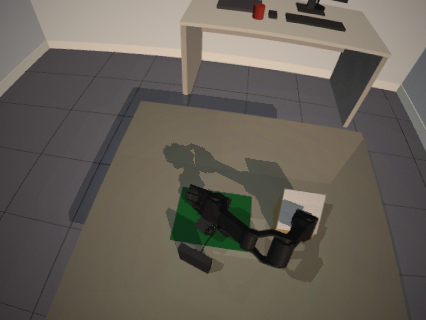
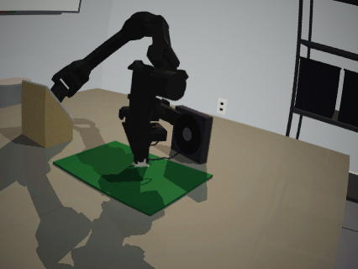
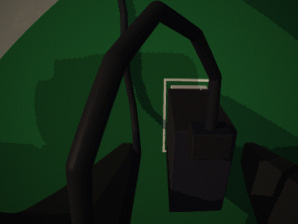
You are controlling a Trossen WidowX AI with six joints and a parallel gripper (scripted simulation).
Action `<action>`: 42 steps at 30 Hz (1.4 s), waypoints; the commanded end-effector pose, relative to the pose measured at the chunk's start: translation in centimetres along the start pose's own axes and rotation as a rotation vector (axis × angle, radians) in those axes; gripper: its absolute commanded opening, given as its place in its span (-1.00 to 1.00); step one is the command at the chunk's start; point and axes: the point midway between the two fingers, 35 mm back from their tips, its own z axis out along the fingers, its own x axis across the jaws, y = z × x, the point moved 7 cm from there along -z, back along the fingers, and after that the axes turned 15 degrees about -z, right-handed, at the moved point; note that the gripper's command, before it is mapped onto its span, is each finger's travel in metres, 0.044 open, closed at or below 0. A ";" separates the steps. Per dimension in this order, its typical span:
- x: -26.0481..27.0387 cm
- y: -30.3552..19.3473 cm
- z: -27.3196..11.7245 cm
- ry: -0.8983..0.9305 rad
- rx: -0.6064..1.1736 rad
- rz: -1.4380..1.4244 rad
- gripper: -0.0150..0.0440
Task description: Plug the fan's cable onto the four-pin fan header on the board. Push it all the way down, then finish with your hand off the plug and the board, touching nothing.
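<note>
The black plug [image 3: 200, 155] stands at the outlined header place on the green board [image 1: 241, 204] [image 2: 176, 188] [image 3: 25, 105]. A pale strip of the header [image 3: 189, 87] shows at its far end; whether the plug is all the way down cannot be told. My gripper [image 2: 141, 161] [image 3: 189, 153] is open, its fingers low on both sides of the plug with a gap at each side. The cable [image 3: 92, 100] [image 2: 165, 159] loops up from the plug and down to the left, in front of the left finger. The black fan [image 1: 195, 258] [image 2: 206, 140] stands upright beside the board.
A wooden block [image 2: 34, 113] [image 1: 306, 200] with a pale sloping top stands near the arm's base. The cable crosses the board's edge toward the fan. A desk [image 1: 280, 36] with a red cup [image 1: 258, 11] stands in the background.
</note>
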 end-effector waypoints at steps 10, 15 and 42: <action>0.0 -0.3 -5.5 0.001 0.003 0.004 0.39; 2.7 -7.6 -5.8 -0.002 0.014 0.008 0.39; 5.1 -11.0 -5.6 0.003 0.008 0.007 0.39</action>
